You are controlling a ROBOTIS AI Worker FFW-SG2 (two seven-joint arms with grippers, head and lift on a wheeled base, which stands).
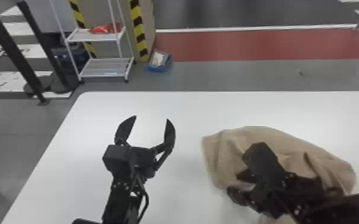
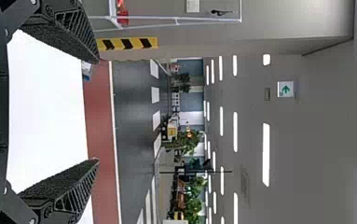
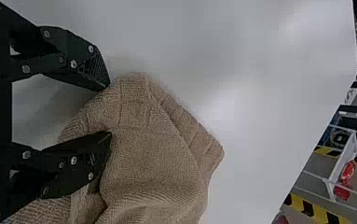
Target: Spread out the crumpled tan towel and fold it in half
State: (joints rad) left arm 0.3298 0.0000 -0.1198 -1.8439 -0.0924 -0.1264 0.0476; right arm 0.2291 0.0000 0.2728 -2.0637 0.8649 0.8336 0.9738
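Note:
The crumpled tan towel [image 1: 262, 135] lies bunched on the right half of the white table, with loose folds along its far side. Over its near side is my right gripper [image 1: 232, 183], pointing left. In the right wrist view, that gripper [image 3: 110, 111] stands open, one finger beside the towel's edge and the other against the cloth; a fold of the towel [image 3: 153, 163] lies between the tips. Left of the towel, my left gripper [image 1: 151, 118] is over the table, open and apart from the cloth. The left wrist view has this gripper [image 2: 97, 111] with nothing between its fingers.
The white table [image 1: 98, 104] reaches across the front, its left edge slanting toward the near left corner. Beyond it on the floor stand a white shelf rack [image 1: 104, 70], a blue box [image 1: 159, 62] and dark posts [image 1: 12, 53].

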